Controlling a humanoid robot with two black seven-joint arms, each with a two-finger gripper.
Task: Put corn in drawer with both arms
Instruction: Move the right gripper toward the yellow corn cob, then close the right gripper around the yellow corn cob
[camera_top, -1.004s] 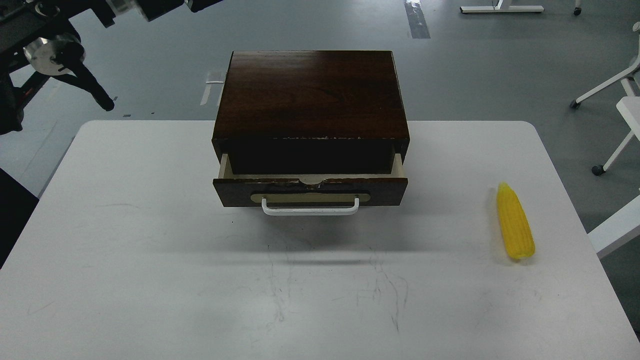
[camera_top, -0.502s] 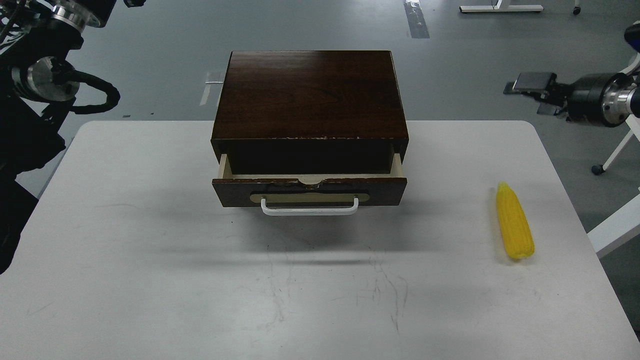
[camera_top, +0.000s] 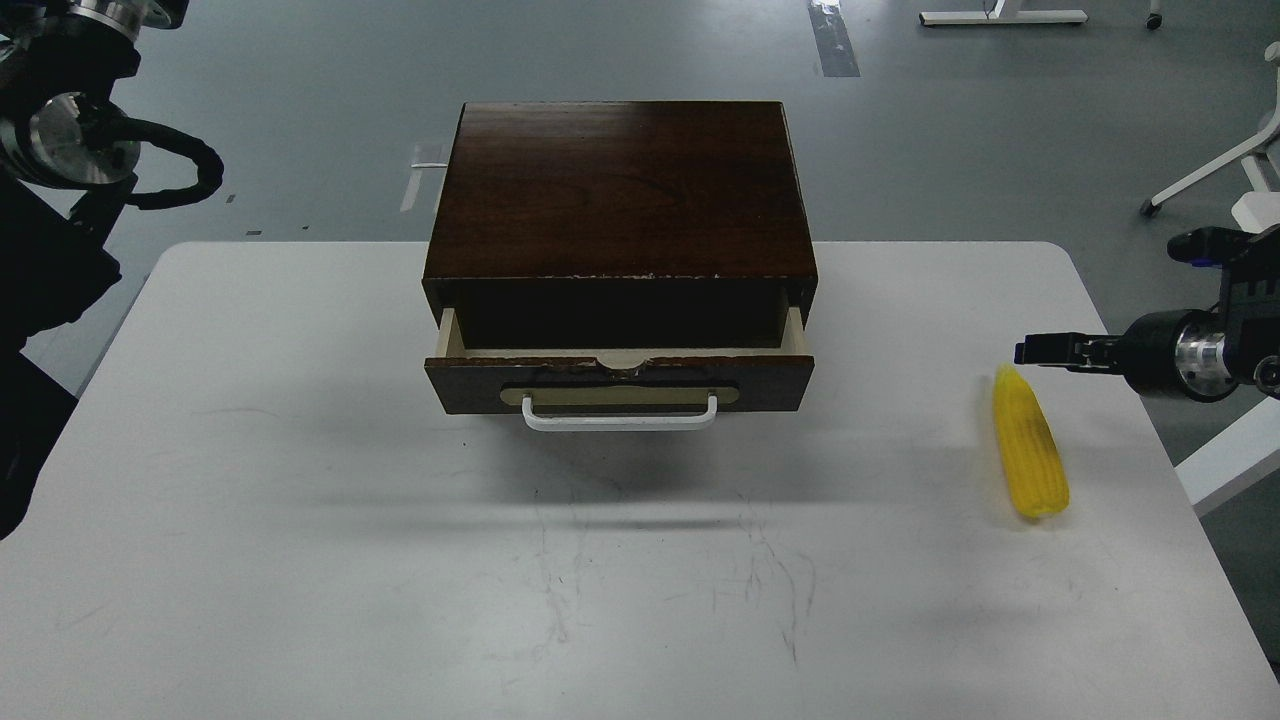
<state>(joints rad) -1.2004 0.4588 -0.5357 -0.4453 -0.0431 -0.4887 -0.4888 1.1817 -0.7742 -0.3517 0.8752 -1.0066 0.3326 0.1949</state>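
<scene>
Hovering our right gripper (camera_top: 1022, 352) just above the tip of the corn (camera_top: 1030, 457), on the bench (camera_top: 300, 500). We cannot tell its opening. Drawer (camera_top: 620, 385) partly open, well to its left.

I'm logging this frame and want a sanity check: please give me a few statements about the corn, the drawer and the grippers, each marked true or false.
1. The corn lies on the table, to the right of the drawer. True.
2. The drawer is shut flush with its wooden box. False: it is pulled partly out, with its cream inner sides showing.
3. The right gripper is clamped on the corn. False: it hangs just above the cob's pointed end, holding nothing.
4. The corn's pointed end faces away from the robot. True.
5. The left gripper is grasping the white handle. False: nothing touches the handle, and the left arm's gripper is out of view.
</scene>
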